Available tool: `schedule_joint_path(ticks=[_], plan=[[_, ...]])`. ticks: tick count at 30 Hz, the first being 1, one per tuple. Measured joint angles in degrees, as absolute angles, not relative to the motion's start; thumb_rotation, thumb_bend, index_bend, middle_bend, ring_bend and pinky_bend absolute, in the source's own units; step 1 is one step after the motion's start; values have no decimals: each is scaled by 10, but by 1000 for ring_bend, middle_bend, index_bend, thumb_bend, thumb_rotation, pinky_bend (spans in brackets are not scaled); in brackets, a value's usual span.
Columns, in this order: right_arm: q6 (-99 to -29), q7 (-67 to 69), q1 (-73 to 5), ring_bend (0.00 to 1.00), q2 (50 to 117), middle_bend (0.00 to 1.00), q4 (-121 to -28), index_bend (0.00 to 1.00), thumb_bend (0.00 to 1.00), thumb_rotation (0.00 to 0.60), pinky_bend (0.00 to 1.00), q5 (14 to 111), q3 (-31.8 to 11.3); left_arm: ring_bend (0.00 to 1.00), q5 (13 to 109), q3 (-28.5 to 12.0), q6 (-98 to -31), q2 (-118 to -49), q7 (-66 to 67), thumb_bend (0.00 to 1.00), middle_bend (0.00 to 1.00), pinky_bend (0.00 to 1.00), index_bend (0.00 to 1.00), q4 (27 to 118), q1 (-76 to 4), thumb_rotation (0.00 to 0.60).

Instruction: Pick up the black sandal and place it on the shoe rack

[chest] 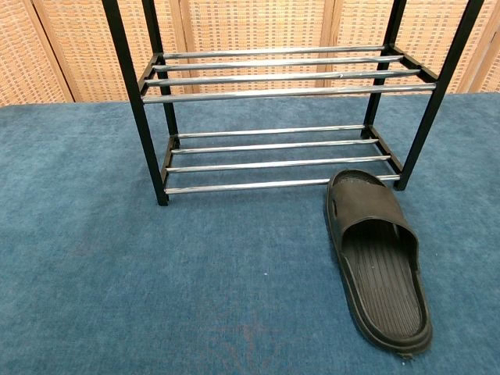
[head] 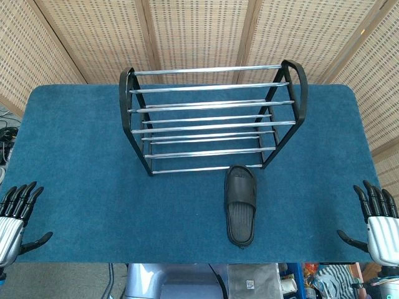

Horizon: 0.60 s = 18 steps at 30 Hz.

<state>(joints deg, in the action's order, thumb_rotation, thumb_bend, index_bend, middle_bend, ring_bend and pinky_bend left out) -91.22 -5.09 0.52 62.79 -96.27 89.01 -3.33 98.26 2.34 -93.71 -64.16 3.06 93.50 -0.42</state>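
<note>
One black sandal (head: 240,212) lies flat on the bench (head: 81,162), sole down, its toe end almost touching the lowest front rail of the shoe rack (head: 209,118) and its heel pointing back toward me. It sits well ahead of my right hand (head: 378,221) and inward of it, much nearer to that hand than to my left hand (head: 15,218), which is far off at the opposite near corner.

Both my hands hold nothing. My fingers (head: 374,198) on the right stand apart and point forward, thumb out to the side; the left ones match them, spread and empty, above the bench.

I judge the sandal light, a moulded rubbery or foam slide: a broad closed strap arching over the front, a ribbed footbed behind it, a thick rounded sole rim. It should flex somewhat under pressure but not crush, and its matte skin ought to give my fingers decent friction. The best hold, I think, is across the strap, fingers over the top and thumb tucked into the opening, or else pinching the sole by its two sides at mid-length.

The rack is black side frames carrying thin, shiny metal rails with gaps between them, so the sandal must bridge at least two rails or it may tip through. The bench wears a blue, short-piled carpet; woven cane-like screens stand behind.
</note>
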Motion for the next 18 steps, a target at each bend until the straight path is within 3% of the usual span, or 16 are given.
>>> schedule_joint_path(ticks=[10, 11, 15, 16, 18], plan=[[-903, -50, 2, 0, 629, 0, -961, 0, 23, 600, 0, 893, -29, 0, 980, 22, -933, -642, 32, 24, 0, 0, 0, 936, -6, 600], [-902, -48, 2, 0, 628, 0, -961, 0, 67, 600, 0, 894, -29, 0, 980, 22, -933, -642, 32, 23, 0, 0, 0, 936, -6, 600], [-891, -34, -6, 0, 625, 0, -962, 0, 522, 600, 0, 908, -24, 0, 974, 20, -932, -642, 29, 22, 0, 0, 0, 937, -6, 600], [-887, -26, -12, 0, 624, 0, -959, 0, 584, 600, 0, 918, -23, 0, 972, 19, -932, -642, 29, 22, 0, 0, 0, 937, -6, 600], [-879, -14, -24, 0, 622, 0, -951, 3, 615, 600, 0, 940, -21, 0, 970, 18, -931, -642, 27, 22, 0, 0, 0, 937, -6, 600]])
